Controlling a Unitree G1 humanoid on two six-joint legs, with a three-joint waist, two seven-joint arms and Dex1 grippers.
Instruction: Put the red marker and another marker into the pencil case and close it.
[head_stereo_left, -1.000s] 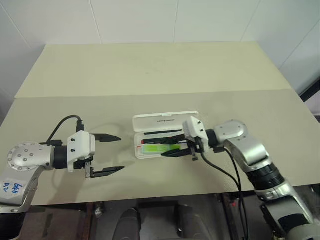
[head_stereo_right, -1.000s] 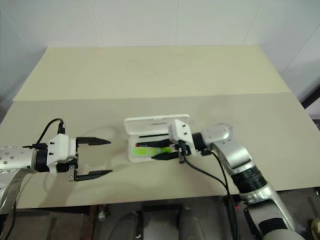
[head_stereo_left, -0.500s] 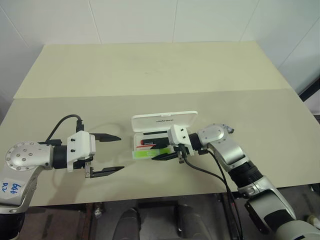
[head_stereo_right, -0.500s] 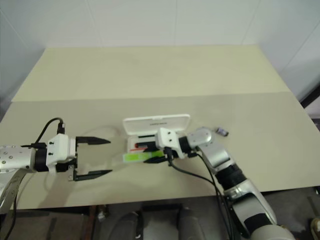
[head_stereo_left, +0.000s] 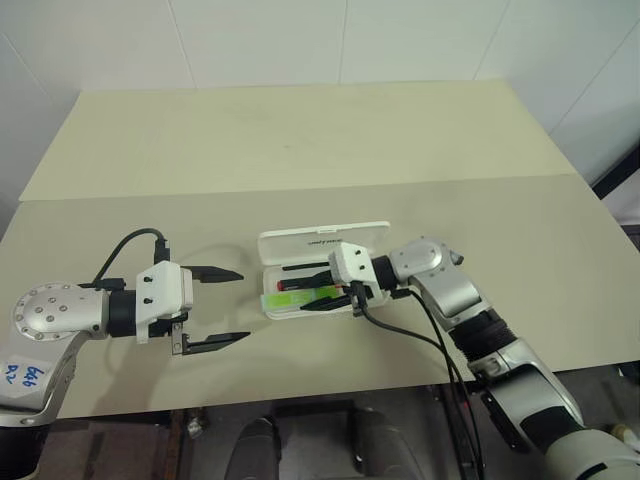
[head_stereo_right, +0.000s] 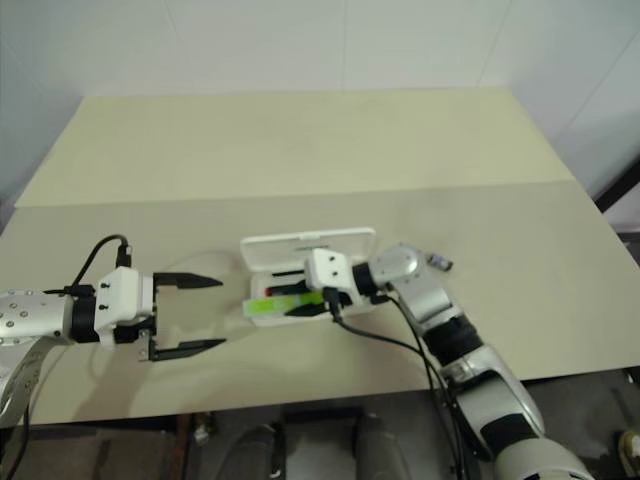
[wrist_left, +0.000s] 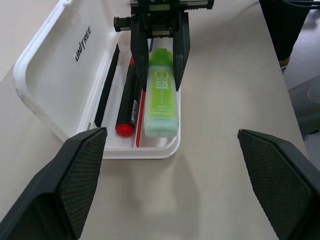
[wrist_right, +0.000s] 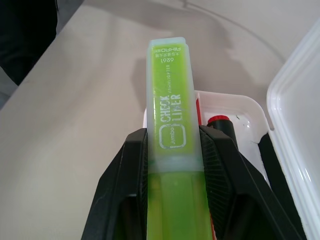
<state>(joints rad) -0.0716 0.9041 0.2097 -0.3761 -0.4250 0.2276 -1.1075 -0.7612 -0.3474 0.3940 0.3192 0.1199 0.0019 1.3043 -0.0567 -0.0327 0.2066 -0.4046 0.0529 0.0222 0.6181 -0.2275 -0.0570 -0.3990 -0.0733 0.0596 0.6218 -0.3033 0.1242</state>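
Observation:
The white pencil case (head_stereo_left: 325, 240) lies open at the table's middle, its lid leaning back. In its tray rests the red marker (wrist_left: 127, 107), black barrel with a red cap. My right gripper (head_stereo_left: 318, 296) is shut on the lime-green highlighter (wrist_right: 170, 115), holding it lengthwise over the tray's front half beside the red marker. The highlighter's free end pokes just past the tray's left end. Whether it touches the tray I cannot tell. My left gripper (head_stereo_left: 243, 306) is open and holds nothing, a short way left of the case and pointing at it.
A small dark grey bit (head_stereo_right: 437, 262) lies on the table just right of the case. The beige table (head_stereo_left: 300, 150) stretches far behind the case, and its front edge runs close below both grippers.
My right gripper has carried the highlighter leftward along the case and slightly down, with its wrist rolled a little. The left gripper has stayed put.

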